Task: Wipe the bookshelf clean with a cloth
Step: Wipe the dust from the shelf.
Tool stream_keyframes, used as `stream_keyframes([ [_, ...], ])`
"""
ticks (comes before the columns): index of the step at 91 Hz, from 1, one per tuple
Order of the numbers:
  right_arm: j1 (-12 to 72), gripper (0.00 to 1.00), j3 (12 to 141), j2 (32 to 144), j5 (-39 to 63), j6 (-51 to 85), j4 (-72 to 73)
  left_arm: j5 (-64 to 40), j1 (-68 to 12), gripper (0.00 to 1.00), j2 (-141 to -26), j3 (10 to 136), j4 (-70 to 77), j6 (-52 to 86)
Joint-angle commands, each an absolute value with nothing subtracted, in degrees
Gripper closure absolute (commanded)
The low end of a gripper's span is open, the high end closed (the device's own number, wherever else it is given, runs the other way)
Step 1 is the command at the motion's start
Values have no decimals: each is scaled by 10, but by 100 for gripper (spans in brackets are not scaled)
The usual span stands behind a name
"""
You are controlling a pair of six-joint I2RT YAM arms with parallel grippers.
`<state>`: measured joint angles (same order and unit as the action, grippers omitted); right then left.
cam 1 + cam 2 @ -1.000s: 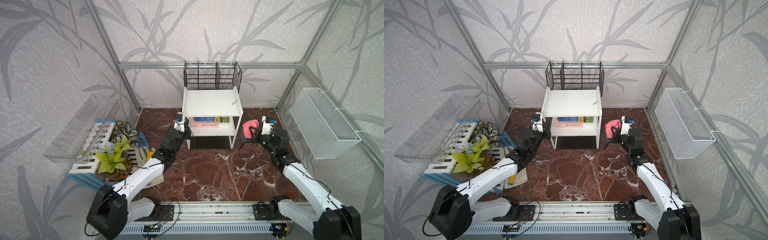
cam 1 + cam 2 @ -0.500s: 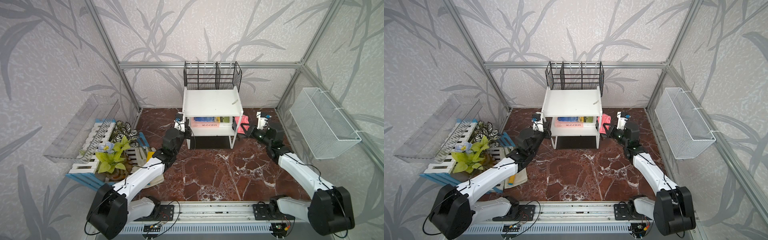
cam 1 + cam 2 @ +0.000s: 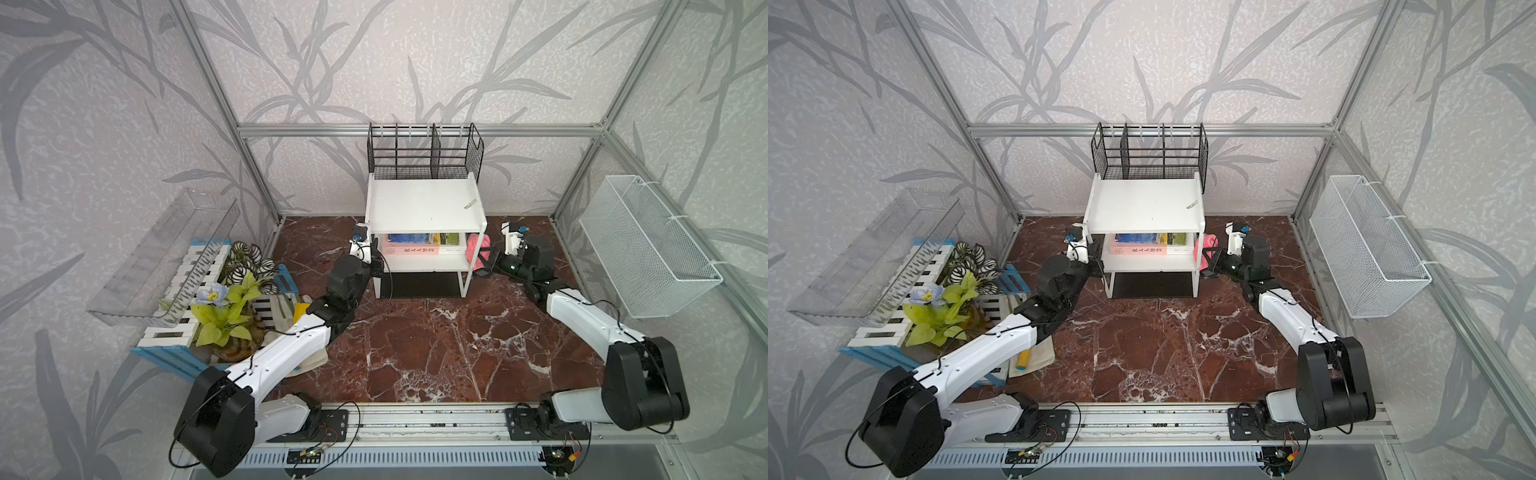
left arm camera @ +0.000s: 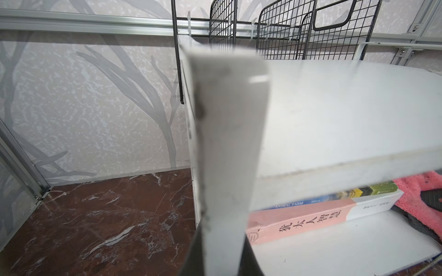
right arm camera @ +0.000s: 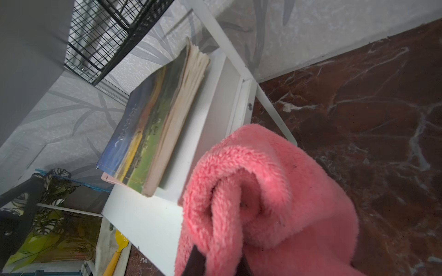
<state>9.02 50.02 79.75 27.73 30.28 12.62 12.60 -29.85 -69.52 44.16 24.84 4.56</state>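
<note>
Bookshelf (image 3: pixel 424 203) stands against the back wall. Your right gripper (image 3: pixel 486 262), clamped tight on the bunched pink cloth (image 3: pixel 473 246), holds it at the right end of the lower board (image 3: pixel 419 262), just beside the books (image 3: pixel 424 245). Your left gripper (image 3: pixel 377 267) is closed around the front left post (image 3: pixel 376 286). Push in too far and you may shove the books. A thin bite on the cloth could slip.
</note>
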Motion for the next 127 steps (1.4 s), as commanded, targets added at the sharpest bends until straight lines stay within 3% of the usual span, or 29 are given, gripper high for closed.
stream_keyframes([
  [1,97,100,522,775,302,279,93,112,-302,100,-717,465,241,114],
  [27,97,100,521,868,367,291,76,104,-302,100,-713,464,243,114],
  [59,74,100,722,1003,339,262,36,107,-301,100,-726,472,239,105],
  [84,75,100,780,1039,327,241,54,109,-301,100,-727,477,231,101],
  [127,83,100,584,861,364,140,44,135,-301,99,-715,467,216,100],
])
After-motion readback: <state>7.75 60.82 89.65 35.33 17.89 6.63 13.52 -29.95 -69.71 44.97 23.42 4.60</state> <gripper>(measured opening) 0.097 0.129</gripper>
